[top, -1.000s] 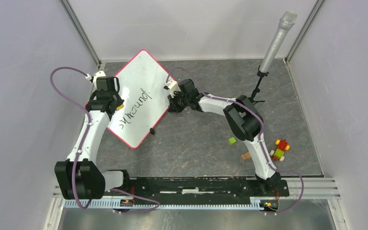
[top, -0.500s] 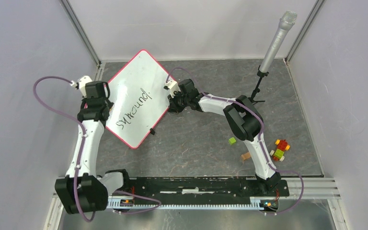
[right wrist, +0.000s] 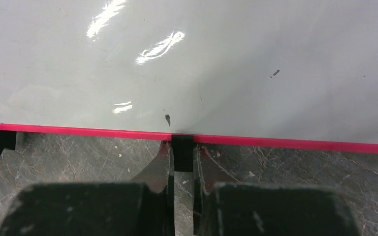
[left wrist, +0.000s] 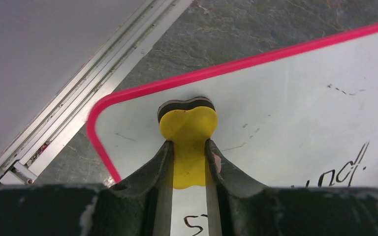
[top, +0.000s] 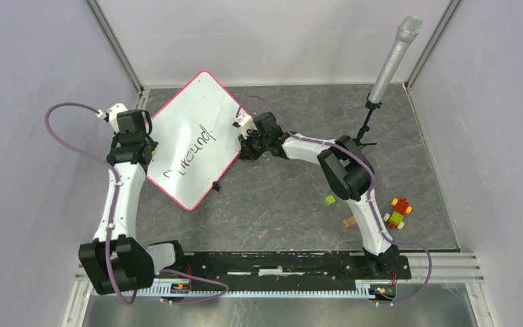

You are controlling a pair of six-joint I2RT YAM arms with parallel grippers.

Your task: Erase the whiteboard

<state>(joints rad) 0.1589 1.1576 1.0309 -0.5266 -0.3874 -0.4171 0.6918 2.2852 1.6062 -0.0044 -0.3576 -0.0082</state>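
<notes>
Our left tool (left wrist: 189, 147) clamps the eraser (left wrist: 188, 120) at the whiteboard (left wrist: 300, 98) corner; our right tool (right wrist: 182, 150) pinches an edge clip (right wrist: 182, 160). Hard strokes could tug that clip free.

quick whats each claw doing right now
Left claw: closed, holding the yellow eraser.
Right claw: closed on the black edge clip of the whiteboard.
</notes>
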